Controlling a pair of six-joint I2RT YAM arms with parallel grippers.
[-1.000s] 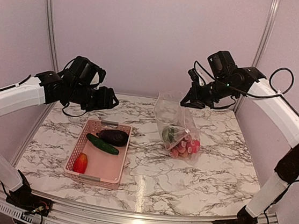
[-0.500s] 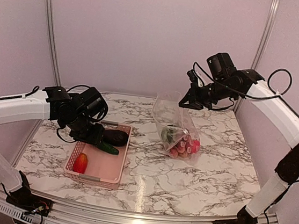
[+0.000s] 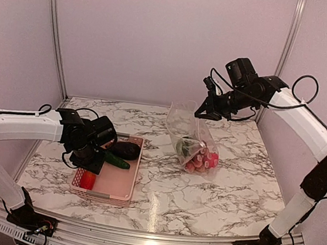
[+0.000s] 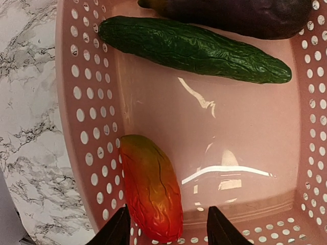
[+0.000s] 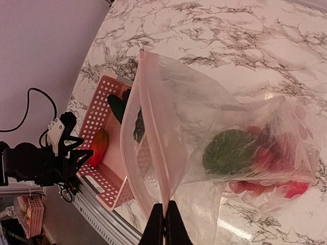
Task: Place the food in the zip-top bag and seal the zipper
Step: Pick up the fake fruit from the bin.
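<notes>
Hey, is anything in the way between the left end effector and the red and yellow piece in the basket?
Nothing visible. The left end effector is open just over the red-yellow piece, with no item between. The pink basket has its wall close beside the piece, so one finger may crowd it.

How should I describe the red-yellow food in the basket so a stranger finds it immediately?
Find the pink basket on the marble table's left side. At its near end lies one food piece alone. It is red-orange and stubby, unlike the long green cucumber and dark eggplant.
</notes>
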